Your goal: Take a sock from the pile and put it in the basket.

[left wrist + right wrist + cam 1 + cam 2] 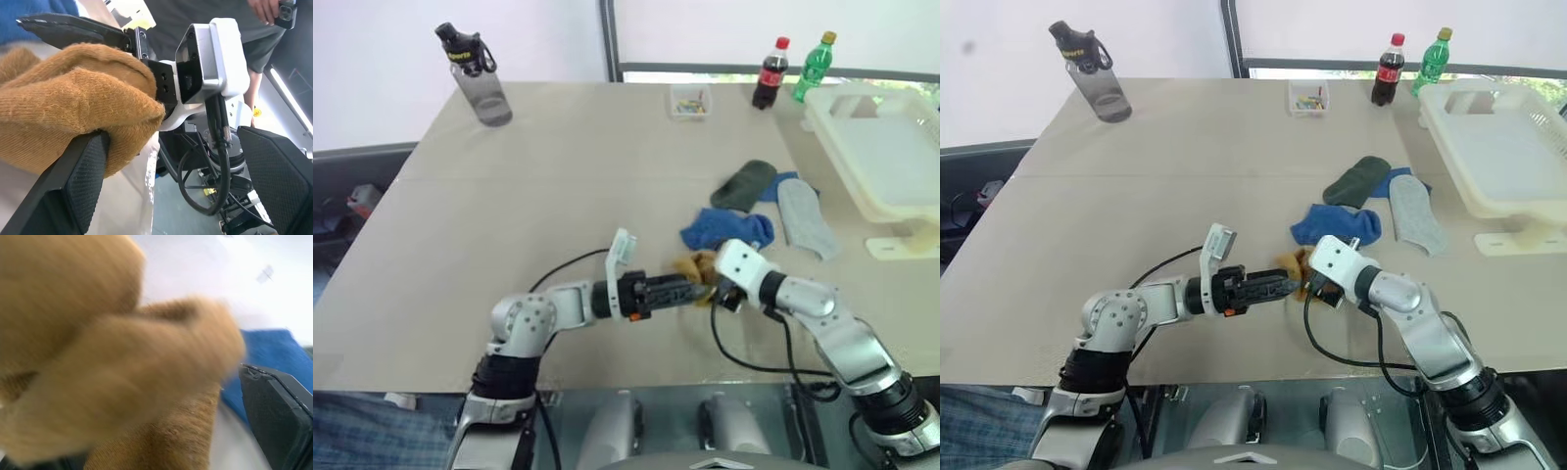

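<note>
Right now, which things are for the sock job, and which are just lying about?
For the job:
- mustard sock between both tools
- pile of socks
- basket

Just lying about:
- grey water bottle
- cola bottle
- green bottle
- small clear box

Bright daylight comes from the window [773, 34] behind the table [558, 196]. The mustard-yellow sock [112, 372] looks blurry up close.

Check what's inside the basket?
The basket shows only bare white floor; no sock in it. Its near wall hides the strip of floor just behind it.
</note>
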Robot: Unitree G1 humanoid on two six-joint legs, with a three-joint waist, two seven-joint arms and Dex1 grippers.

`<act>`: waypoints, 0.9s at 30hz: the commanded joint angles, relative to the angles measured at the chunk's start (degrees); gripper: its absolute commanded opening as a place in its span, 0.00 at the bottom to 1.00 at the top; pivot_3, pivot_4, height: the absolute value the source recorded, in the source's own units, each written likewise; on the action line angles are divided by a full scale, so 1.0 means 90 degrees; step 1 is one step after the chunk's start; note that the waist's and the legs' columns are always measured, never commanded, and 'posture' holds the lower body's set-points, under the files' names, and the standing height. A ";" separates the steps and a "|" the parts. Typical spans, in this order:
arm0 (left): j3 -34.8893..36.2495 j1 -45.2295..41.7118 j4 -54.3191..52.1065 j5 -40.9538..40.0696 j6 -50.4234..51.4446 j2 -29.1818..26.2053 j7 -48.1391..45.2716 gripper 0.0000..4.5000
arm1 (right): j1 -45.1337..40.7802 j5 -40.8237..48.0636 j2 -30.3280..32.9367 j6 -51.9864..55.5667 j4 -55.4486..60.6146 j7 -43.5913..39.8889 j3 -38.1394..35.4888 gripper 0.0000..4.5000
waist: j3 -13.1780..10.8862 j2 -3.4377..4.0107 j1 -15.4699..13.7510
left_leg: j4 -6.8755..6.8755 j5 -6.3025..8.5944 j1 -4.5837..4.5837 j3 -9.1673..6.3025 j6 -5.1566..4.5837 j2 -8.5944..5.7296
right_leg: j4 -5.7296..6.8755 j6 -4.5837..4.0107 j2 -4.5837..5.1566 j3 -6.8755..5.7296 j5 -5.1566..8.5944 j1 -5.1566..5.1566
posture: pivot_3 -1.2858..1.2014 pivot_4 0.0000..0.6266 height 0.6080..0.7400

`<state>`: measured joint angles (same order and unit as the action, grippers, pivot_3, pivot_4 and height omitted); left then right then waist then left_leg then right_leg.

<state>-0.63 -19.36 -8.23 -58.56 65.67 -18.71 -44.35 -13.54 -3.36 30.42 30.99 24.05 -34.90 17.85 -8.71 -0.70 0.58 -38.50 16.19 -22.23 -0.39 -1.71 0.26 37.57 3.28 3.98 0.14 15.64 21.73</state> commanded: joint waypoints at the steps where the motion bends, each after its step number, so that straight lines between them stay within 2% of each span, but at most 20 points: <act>1: -0.0083 -0.0070 -0.0032 0.0002 -0.0091 0.0044 -0.0167 0.99 | -0.0100 0.0256 0.0063 0.0290 0.0578 -0.0129 -0.0386 1.00 | -0.0004 0.0000 0.0001 | 0.0002 0.0000 -0.0002 -0.0002 -0.0001 0.0000 | -0.0002 0.0000 0.0000 -0.0003 0.0000 0.0001 | 0.52 0.24 1.00; 6: -0.0087 -0.0072 -0.0044 0.0027 -0.0083 0.0060 -0.0197 0.99 | -0.0108 0.0494 0.0123 0.0602 0.0848 -0.0173 -0.0728 1.00 | -0.0004 0.0000 0.0000 | -0.0001 -0.0006 -0.0049 -0.0003 0.0009 0.0000 | 0.0005 0.0001 -0.0001 -0.0020 0.0000 0.0049 | 0.52 0.24 1.00; 13: -0.0135 -0.0157 0.0039 0.0065 -0.0068 0.0078 -0.0261 0.99 | -0.0017 0.0581 0.0146 0.0668 0.0751 0.0065 -0.1207 1.00 | -0.0004 0.0000 -0.0002 | -0.0001 -0.0010 -0.0057 -0.0005 0.0016 -0.0002 | 0.0002 0.0001 -0.0003 -0.0027 0.0000 0.0053 | 0.52 0.24 1.00; 17: -0.0211 -0.0242 0.0137 0.0134 -0.0126 0.0118 -0.0366 0.99 | 0.0034 0.0931 0.0053 0.1104 0.0790 0.0207 -0.1868 1.00 | -0.0004 0.0000 -0.0011 | -0.0002 -0.0010 -0.0057 -0.0006 0.0015 -0.0003 | 0.0005 0.0001 -0.0005 -0.0029 0.0000 0.0052 | 0.52 0.24 1.00; 19: -0.0273 -0.0311 0.0216 0.0193 -0.0157 0.0172 -0.0395 0.99 | 0.0090 0.1217 0.0028 0.1409 0.0842 0.0191 -0.2243 1.00 | -0.0004 -0.0001 -0.0015 | -0.0002 -0.0010 -0.0058 -0.0005 0.0015 -0.0005 | 0.0004 0.0002 -0.0005 -0.0028 0.0000 0.0052 | 0.52 0.24 1.00; 23: -0.0432 -0.0579 0.0474 0.0381 -0.0247 0.0344 -0.0493 0.99 | 0.0083 0.2453 -0.0290 0.2996 0.0793 0.0066 -0.3489 1.00 | -0.0004 0.0000 -0.0025 | -0.0003 -0.0010 -0.0060 -0.0008 0.0013 -0.0005 | 0.0006 0.0002 -0.0005 -0.0030 0.0000 0.0051 | 0.52 0.24 1.00; 27: -0.0616 -0.0753 0.0791 0.0647 -0.0375 0.0416 -0.0664 0.99 | 0.0023 0.3330 -0.0305 0.3656 0.0888 -0.0103 -0.4091 1.00 | -0.0005 0.0002 -0.0010 | -0.0004 0.0002 -0.0059 -0.0007 -0.0009 -0.0007 | 0.0006 0.0002 -0.0006 -0.0030 0.0000 0.0051 | 0.52 0.24 1.00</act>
<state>-5.44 -25.20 -1.51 -53.22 63.27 -15.29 -49.06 -12.57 22.99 27.81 62.22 29.43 -35.20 -16.07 -8.75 -0.68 0.49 -38.54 16.22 -22.76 -0.45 -1.80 0.20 37.62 3.30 3.92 -0.12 15.64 22.19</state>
